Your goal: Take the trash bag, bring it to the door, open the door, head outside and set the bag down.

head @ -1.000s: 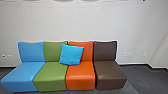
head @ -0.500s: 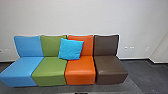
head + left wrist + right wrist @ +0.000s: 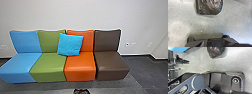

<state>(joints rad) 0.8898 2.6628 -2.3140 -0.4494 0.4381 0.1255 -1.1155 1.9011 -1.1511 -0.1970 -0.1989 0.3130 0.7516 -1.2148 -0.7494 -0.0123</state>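
Well apart from the jaws of the left gripper (image 3: 188, 62), the dark, shiny trash bag (image 3: 81, 91) is sitting on the grey floor (image 3: 112, 86), between the robot's base (image 3: 225, 80) and a row of seats. Whether either arm's jaws are standing apart or together, I cannot tell. Beyond the jaws and the bag, the blue seat (image 3: 18, 62), green seat (image 3: 48, 63), orange seat (image 3: 80, 65) and brown seat (image 3: 111, 63) are standing side by side, while a bright blue cushion (image 3: 70, 44) is leaning against the green and orange backrests.
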